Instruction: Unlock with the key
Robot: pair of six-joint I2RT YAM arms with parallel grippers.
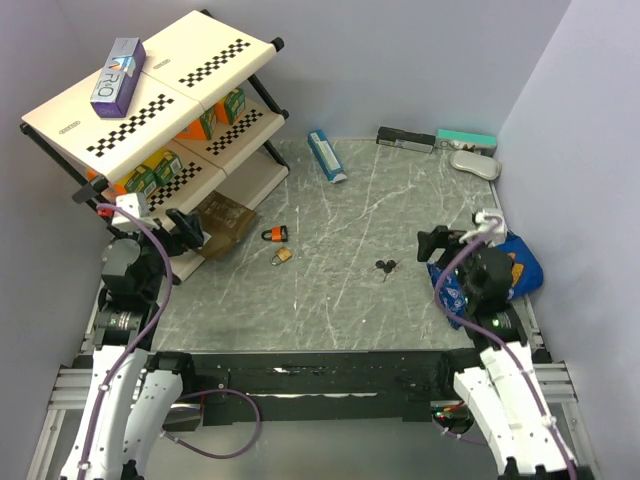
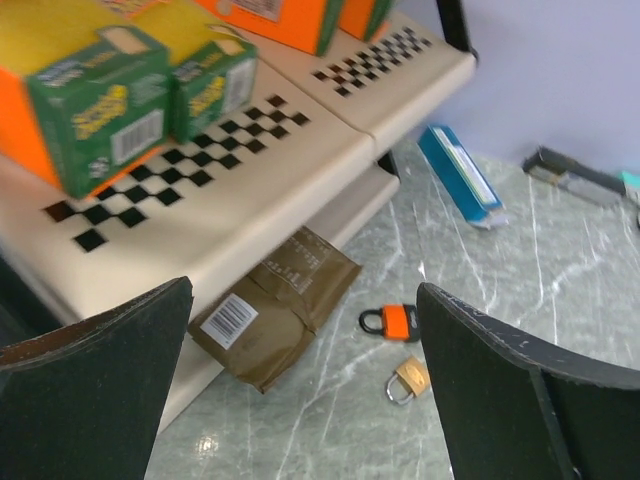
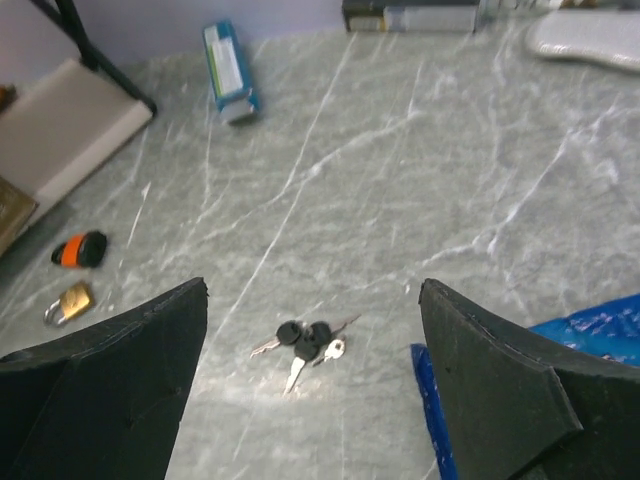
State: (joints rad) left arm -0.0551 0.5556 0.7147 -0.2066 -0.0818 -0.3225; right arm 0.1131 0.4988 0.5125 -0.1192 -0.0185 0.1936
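Observation:
The key (image 1: 386, 267), a small cluster with black heads and thin metal blades, lies on the grey marbled table; in the right wrist view the key (image 3: 304, 343) lies between and ahead of my open fingers. An orange-bodied padlock (image 1: 274, 235) and a small brass padlock (image 1: 283, 255) lie left of centre; both padlocks show in the left wrist view, the orange (image 2: 398, 322) and the brass (image 2: 410, 379). My left gripper (image 1: 190, 228) is open and empty near the shelf. My right gripper (image 1: 437, 244) is open and empty, right of the key.
A checkered shelf rack (image 1: 190, 110) with orange and green boxes stands at the back left, a brown packet (image 1: 224, 222) at its foot. A blue box (image 1: 327, 155), a black bar (image 1: 405, 139) and a white case (image 1: 474, 164) lie at the back. A blue bag (image 1: 512, 268) lies beside my right arm.

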